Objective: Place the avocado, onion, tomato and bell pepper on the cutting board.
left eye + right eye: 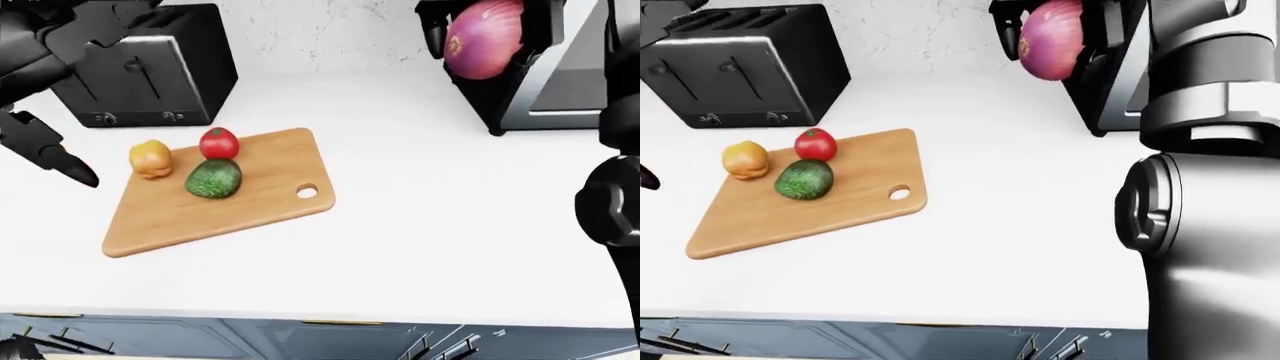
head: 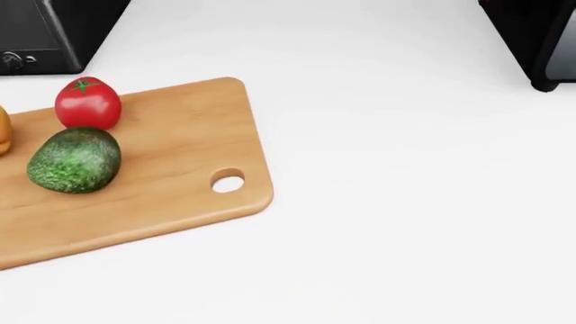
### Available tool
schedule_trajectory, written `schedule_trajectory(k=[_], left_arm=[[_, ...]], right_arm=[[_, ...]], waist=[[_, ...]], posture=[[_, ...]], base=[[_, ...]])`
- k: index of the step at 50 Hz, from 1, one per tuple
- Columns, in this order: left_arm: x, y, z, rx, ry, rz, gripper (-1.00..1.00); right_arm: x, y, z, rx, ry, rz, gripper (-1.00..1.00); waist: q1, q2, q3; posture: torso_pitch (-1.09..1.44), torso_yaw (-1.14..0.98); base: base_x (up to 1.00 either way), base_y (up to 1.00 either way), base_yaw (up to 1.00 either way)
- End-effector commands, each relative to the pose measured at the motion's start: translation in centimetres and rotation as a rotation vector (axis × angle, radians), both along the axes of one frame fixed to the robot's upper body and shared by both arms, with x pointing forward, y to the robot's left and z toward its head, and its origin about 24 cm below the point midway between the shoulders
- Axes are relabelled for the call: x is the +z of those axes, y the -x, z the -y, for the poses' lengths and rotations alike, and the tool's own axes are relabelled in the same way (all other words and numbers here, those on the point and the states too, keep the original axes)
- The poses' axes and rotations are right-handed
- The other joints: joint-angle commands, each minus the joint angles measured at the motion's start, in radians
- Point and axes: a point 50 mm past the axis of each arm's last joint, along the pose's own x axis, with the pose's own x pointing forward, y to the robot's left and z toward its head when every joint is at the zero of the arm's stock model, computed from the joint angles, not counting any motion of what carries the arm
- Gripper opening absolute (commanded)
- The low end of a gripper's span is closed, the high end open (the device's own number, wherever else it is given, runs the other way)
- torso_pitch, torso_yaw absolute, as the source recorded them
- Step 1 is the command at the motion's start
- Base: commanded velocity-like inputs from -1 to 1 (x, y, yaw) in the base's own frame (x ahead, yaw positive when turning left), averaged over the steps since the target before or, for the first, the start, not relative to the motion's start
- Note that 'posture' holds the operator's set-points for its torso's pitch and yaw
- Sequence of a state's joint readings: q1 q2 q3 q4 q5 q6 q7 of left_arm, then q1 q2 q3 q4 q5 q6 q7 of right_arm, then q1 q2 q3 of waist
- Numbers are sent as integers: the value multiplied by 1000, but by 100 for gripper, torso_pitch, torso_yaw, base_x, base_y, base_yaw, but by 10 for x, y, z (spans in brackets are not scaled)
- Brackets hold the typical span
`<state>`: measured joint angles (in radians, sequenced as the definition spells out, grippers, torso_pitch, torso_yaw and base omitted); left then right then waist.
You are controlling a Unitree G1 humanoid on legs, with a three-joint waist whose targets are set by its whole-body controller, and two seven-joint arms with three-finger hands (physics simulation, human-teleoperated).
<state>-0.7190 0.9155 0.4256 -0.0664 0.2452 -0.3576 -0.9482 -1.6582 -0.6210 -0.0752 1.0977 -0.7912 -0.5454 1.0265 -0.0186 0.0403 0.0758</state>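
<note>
three items sit on the cutting board point(image 1: 250, 196); the right hand point(image 1: 470, 30) grips the onion point(image 1: 482, 37), which must come down beside the avocado point(image 1: 214, 178). the left hand point(image 1: 45, 75) hangs open.

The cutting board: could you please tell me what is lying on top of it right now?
On the cutting board lie a tomato, an avocado and a yellow bell pepper. The onion is not there; the right hand holds it up. Nothing covers the board.

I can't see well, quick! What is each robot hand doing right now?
Left hand: open, holding nothing, raised at the left of the left-eye view.
Right hand: closed around the onion, lifted above the counter.
</note>
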Motion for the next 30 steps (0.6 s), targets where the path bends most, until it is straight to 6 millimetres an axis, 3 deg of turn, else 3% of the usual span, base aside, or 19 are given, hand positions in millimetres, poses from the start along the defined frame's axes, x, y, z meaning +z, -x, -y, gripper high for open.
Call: schedule_trajectory(k=[1,13,25,30], left_arm=[[15,13,-4,2,25,86,100],[24,35,-27,71,74,118,100],[14,48,-64,190,163,131,100],[4,44,-79,239,201,122,100]], right_arm=[[22,9,-6,25,-41,92,-100],[23,7,-35,90,-56,95,-100],[19,1,-56,120,-97,112,-100],[17,-1,-63,130,-110,119,-100]], waist=[[1,2,-29],[-5,17,-23],[-8,33,-23],[-8,35,-23]], posture=[[0,0],[0,0],[0,0],[0,0]], base=[[0,0,0],[0,0,0],[0,0,0],[0,0,0]])
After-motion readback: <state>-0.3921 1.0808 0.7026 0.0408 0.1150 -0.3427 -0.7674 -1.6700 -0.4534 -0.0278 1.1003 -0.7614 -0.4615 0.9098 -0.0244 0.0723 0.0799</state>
